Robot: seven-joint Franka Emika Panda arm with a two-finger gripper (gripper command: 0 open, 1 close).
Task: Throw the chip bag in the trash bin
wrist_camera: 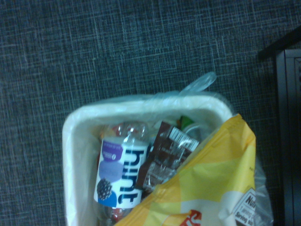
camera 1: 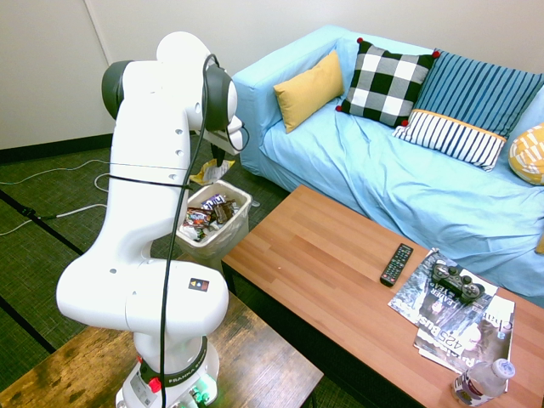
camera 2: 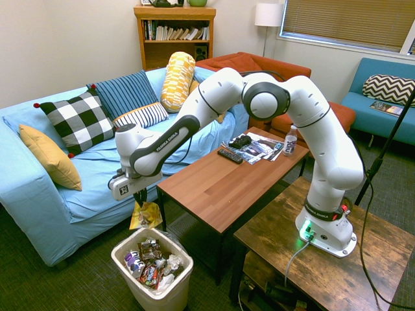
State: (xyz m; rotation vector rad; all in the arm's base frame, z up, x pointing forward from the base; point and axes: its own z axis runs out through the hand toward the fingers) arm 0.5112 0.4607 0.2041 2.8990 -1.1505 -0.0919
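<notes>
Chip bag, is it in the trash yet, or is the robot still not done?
Not yet. Picking up looks done: the yellow chip bag hangs from the robot's closed fingers, near the trash bin. What's left is probably moving over the bin and letting go.

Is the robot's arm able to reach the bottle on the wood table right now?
Probably not yet. Its claw is shut on the chip bag by the bin, while the bottle stands at the table's other end. It'd likely need to drop the bag first.
</notes>
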